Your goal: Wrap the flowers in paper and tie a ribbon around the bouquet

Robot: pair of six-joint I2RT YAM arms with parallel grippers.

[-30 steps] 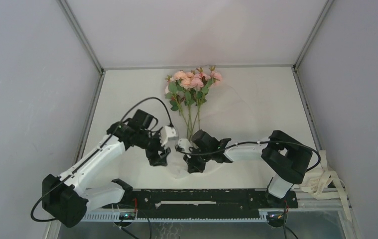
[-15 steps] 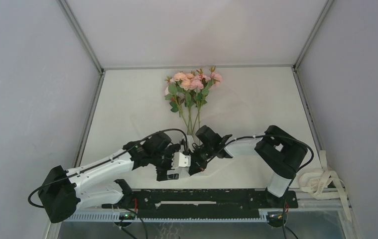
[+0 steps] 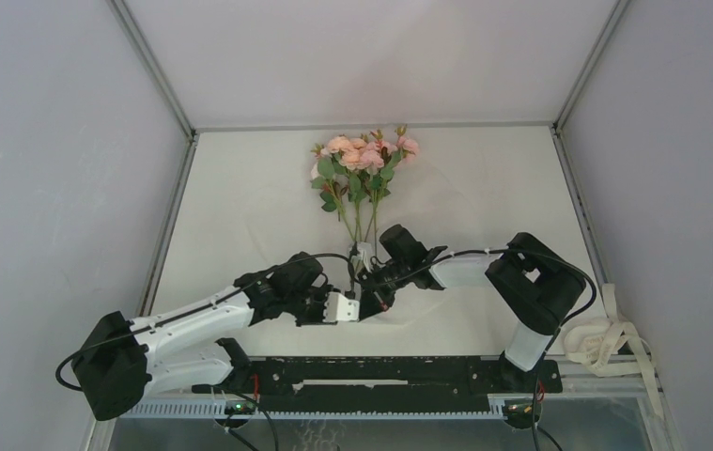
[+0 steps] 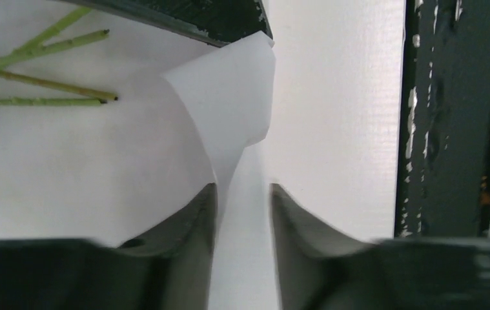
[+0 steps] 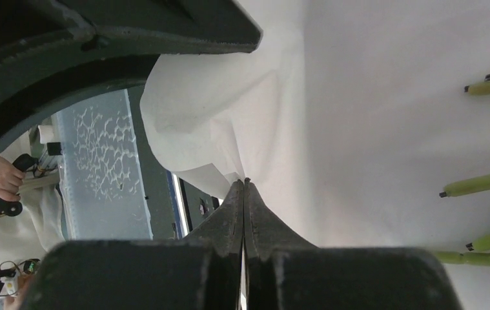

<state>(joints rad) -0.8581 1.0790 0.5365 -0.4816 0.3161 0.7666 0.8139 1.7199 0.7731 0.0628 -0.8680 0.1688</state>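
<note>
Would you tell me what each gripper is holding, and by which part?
The right gripper is shut on the paper, pinching a raised fold. The left gripper straddles its lifted corner, jaws apart, holding nothing.

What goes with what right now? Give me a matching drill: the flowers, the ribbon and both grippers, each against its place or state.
Column one:
1. flowers
2. ribbon
3. left gripper
4. right gripper

Column two:
A. shut on a raised edge of the paper
B. in a loose heap off the near right corner of the table
C. lying at the far middle of the table, stems towards the arms
D. open, with a fold of paper between its fingers

Pairs: 1-C, 2-B, 3-D, 4-A
</note>
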